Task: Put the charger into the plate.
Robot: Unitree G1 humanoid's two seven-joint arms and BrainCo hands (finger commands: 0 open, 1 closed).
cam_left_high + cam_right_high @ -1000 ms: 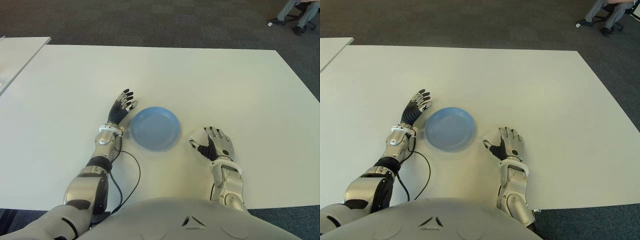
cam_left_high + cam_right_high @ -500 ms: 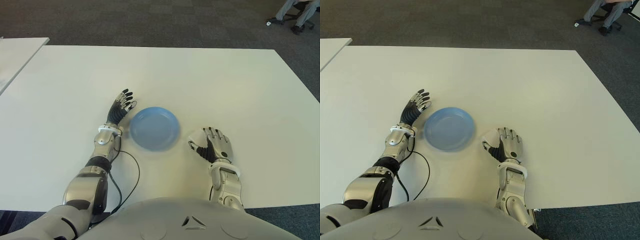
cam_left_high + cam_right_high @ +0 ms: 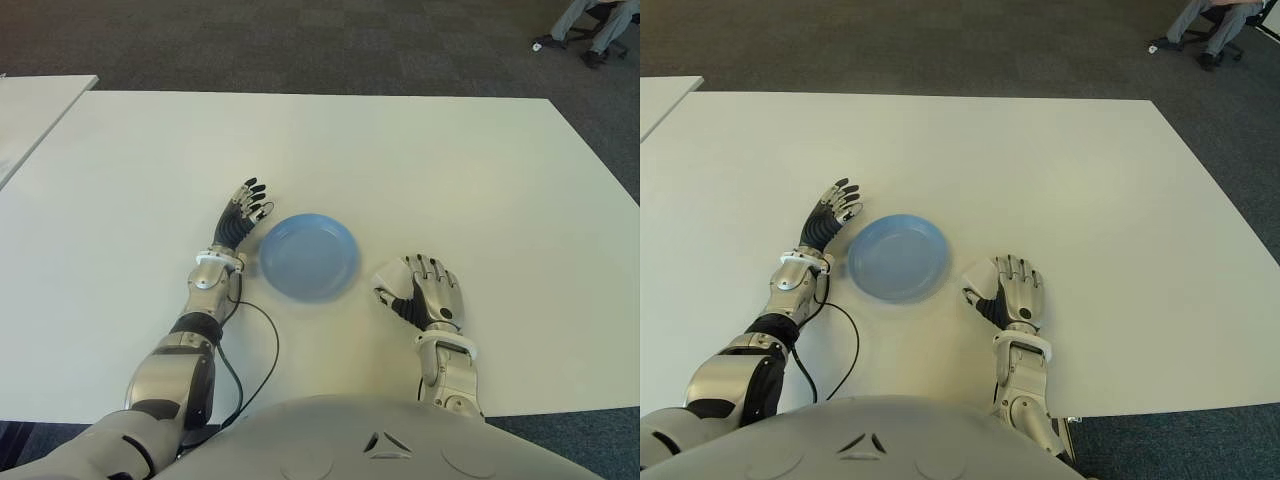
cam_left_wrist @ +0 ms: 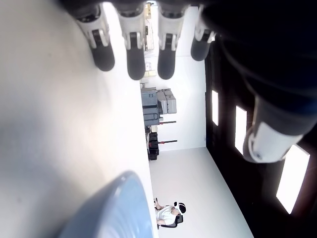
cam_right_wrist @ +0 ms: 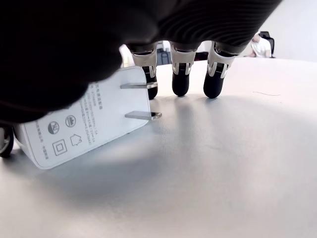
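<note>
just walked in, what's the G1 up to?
The robot is working on a white plug-in charger that lies on the white table, just right of a round blue plate. Its right hand is cupped over the charger, fingertips down on the table beyond the prongs; whether it grips it cannot be told. Nothing lies in the plate. The left hand shows at the plate's left edge, fingers spread and holding nothing.
</note>
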